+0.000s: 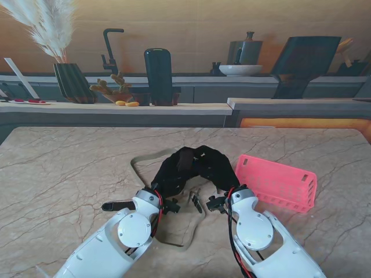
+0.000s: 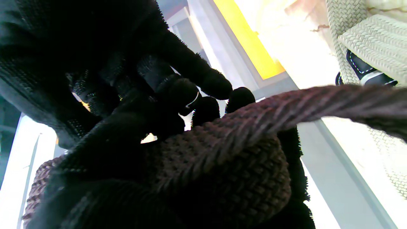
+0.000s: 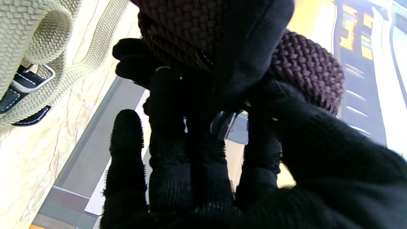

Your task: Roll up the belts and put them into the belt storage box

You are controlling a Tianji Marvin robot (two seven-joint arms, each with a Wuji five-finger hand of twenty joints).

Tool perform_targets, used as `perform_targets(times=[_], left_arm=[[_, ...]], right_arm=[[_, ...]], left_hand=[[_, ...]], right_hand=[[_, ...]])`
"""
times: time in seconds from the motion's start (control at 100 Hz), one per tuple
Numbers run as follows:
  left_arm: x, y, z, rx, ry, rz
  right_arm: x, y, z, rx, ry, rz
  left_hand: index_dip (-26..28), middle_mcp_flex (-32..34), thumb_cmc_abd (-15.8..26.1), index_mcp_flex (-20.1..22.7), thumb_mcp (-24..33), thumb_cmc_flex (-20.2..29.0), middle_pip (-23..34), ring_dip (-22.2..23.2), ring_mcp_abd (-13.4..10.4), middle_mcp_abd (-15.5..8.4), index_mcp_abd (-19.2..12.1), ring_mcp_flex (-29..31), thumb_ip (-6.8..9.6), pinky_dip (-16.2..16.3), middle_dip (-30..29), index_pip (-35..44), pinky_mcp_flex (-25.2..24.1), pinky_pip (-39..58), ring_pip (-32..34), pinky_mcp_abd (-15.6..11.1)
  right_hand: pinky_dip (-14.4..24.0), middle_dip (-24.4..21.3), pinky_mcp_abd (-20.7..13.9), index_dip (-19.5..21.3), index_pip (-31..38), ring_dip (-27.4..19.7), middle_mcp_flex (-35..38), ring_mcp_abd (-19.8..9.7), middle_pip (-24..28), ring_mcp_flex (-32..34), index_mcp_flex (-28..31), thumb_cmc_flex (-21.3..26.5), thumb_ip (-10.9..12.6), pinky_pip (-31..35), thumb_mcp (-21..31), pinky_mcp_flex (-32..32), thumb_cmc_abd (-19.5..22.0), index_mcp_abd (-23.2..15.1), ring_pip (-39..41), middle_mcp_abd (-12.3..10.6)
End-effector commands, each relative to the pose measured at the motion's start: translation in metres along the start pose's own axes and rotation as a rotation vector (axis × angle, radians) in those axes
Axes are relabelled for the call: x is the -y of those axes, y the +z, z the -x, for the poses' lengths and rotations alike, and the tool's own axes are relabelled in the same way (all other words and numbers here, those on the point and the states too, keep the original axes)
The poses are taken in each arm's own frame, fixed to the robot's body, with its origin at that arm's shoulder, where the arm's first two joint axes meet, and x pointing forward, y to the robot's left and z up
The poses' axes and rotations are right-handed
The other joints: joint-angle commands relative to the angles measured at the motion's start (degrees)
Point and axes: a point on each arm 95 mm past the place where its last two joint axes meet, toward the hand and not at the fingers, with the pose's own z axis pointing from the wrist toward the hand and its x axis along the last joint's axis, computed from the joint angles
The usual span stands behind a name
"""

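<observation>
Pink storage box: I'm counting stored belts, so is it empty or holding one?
Looks empty. The pink storage box lies by the right robot hand, nothing showing inside; the brown belt is gripped in the hands.

Belts, woven: two — one dark brown braided belt (image 2: pixel 241 152), one beige woven belt (image 1: pixel 152 157) with a black leather buckle end (image 3: pixel 24 92).
Pink plastic storage basket (image 1: pixel 278 183): one.
Black-gloved hand: two — left hand (image 1: pixel 174 174), right hand (image 1: pixel 217 171).
Marble tabletop (image 1: pixel 64 174): one.

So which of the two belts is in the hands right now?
The dark brown woven belt, gripped by both hands; the beige woven belt lies loose on the table.
</observation>
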Motion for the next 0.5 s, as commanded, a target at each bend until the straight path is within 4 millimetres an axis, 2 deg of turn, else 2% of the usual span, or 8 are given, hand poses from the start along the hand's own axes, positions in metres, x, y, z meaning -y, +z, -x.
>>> perform_targets(times=[0.0,0.09,0.19,0.25,0.29,0.35,0.41,0.49], left_arm=[[-0.0021,-0.0001,0.0019,0.016,-0.003,0.002],[-0.0019,0.0000,0.0034,0.017,0.014,0.020],[-0.0023,0.0001,0.0049,0.026,0.030,0.037],[-0.0026,0.0001,0.0052,0.032,0.030,0.046],[-0.0029,0.0000,0.0051,0.035,0.025,0.052],[-0.0032,-0.0001,0.0049,0.036,0.015,0.062],[-0.0030,-0.0007,0.0052,0.037,0.012,0.085],[-0.0021,-0.0014,0.0061,0.039,0.016,0.121]], right_arm=[[0.0058,-0.0017,-0.0097,-0.030,0.022,-0.008],[0.0071,-0.0014,-0.0106,-0.036,0.039,-0.004],[0.0081,-0.0011,-0.0125,-0.046,0.055,0.008],[0.0083,-0.0009,-0.0133,-0.048,0.058,0.013],[0.0083,-0.0008,-0.0135,-0.048,0.057,0.016],[0.0085,-0.0003,-0.0133,-0.045,0.047,0.025],[0.0082,0.0004,-0.0126,-0.044,0.023,0.036],[0.0068,0.0009,-0.0113,-0.045,-0.026,0.039]], left_hand=[[0.81,-1.20,3.30,-1.30,5.70,-0.85,1.80,1.40,-0.29,-0.95,-0.48,-0.55,-0.38,1.60,-0.06,-2.36,-0.52,1.26,1.36,-0.03],[1.46,-2.05,2.02,-1.80,9.76,-3.71,-0.10,1.32,-1.04,-1.19,0.21,-0.61,-0.14,1.62,0.43,-4.41,-0.28,1.26,1.38,-0.19],[2.10,-1.48,1.17,-1.86,10.49,-2.74,-0.96,1.44,-2.02,-1.27,0.32,0.60,-0.44,1.60,0.73,-4.49,1.10,1.82,2.12,-0.96],[1.97,1.93,2.13,-1.02,5.37,2.76,0.20,1.19,-2.74,-1.21,0.22,3.51,-1.49,1.58,1.53,-1.81,3.51,4.66,4.78,-1.24],[1.25,3.77,2.71,-0.05,2.51,5.26,2.17,1.05,-2.78,-1.13,0.47,5.55,-1.33,1.56,1.08,0.14,5.04,6.45,6.63,-0.89],[0.75,6.19,5.28,2.77,-1.66,8.71,8.03,0.73,-2.42,-0.70,0.70,8.85,-1.98,1.65,-1.22,3.17,7.22,10.60,11.06,0.11],[0.95,7.48,7.86,3.92,-5.61,11.20,13.40,1.67,-3.18,-0.95,0.72,11.02,-2.06,2.28,-1.54,4.82,8.52,14.08,15.91,0.95],[1.82,8.39,10.77,3.33,-12.98,14.82,18.09,3.18,-5.29,-1.55,1.06,12.68,-1.06,3.37,2.80,5.56,9.91,18.05,22.09,1.02]], right_hand=[[0.06,0.96,-0.78,5.37,7.97,-0.22,1.81,-4.77,1.66,-2.09,5.10,2.02,-2.38,0.00,0.07,-0.83,2.67,-8.72,-0.97,-4.48],[0.08,0.97,-0.90,5.59,7.84,-0.26,1.83,-5.10,1.56,-2.19,5.01,1.78,-2.54,-0.18,0.02,-0.90,2.75,-9.11,-1.12,-4.77],[0.09,1.00,-0.95,5.83,7.78,-0.29,1.90,-5.38,1.50,-2.18,4.89,1.69,-2.64,-0.42,0.03,-0.99,2.88,-9.49,-1.26,-4.99],[0.11,1.01,-0.96,5.89,7.75,-0.29,1.85,-5.45,1.46,-2.15,4.81,1.62,-2.66,-0.46,0.05,-0.97,2.92,-9.52,-1.29,-4.99],[0.13,1.03,-0.99,5.92,7.70,-0.28,1.83,-5.39,1.46,-2.08,4.68,1.60,-2.66,-0.49,0.06,-0.95,3.04,-9.49,-1.28,-4.99],[0.20,1.17,-0.94,6.00,7.67,-0.17,1.62,-5.20,1.56,-2.01,4.40,1.70,-2.60,-0.52,-0.02,-0.81,3.24,-9.24,-1.09,-4.61],[0.28,1.35,-0.84,5.97,7.55,0.01,1.45,-4.99,1.81,-2.08,4.05,1.78,-2.49,-0.51,-0.26,-0.70,3.64,-9.06,-0.76,-4.36],[0.50,1.91,-0.67,5.04,7.11,0.45,0.33,-4.32,2.97,-2.76,2.64,2.47,-1.91,-0.42,-1.23,-0.79,4.35,-6.38,0.19,-3.50]])
